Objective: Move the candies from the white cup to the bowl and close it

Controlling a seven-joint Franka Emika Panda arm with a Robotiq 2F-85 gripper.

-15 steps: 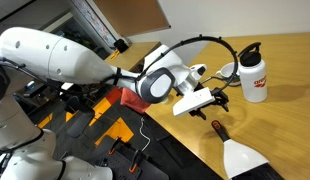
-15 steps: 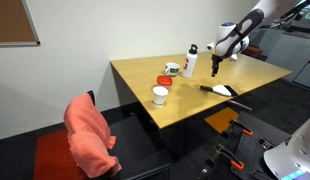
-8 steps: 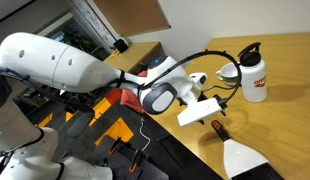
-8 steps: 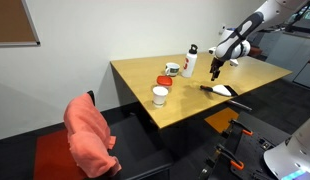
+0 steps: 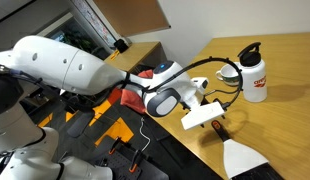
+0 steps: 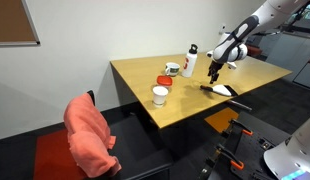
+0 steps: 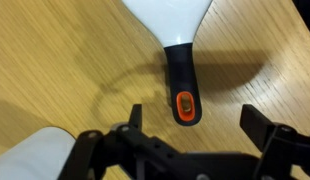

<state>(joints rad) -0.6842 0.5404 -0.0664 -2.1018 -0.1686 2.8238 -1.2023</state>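
The hand (image 7: 200, 128) hangs open above the counter (image 6: 257, 76), its two dark fingers (image 7: 134, 118) spread wide with nothing between them. In the wrist view the black handle of a scraper (image 7: 180, 78) lies flat on the wood just ahead of the open jaws. An orange inset marks the handle's near end, and the white blade fans out at the far end. The fingers do not touch it.

In an exterior view the hand (image 6: 214, 71) hovers over the scraper (image 6: 221, 90). The scraper lies near the counter edge that runs beside the robot's base.

The white cup (image 6: 160, 95) stands upright well apart from the hand, close to the counter edge that faces the chair draped with a pink cloth (image 6: 88, 135). Something tan shows at its top, too small to identify. Just behind it, farther in from that edge, a red disc (image 6: 164, 80) lies flat. Beyond the disc sit a small whitish mug (image 6: 173, 68) and, just beside it, a tall white bottle (image 6: 190, 62) with a black cap. The same bottle (image 5: 253, 74) shows a red label in an exterior view.

The tan bowl cannot be picked out with certainty in these views.
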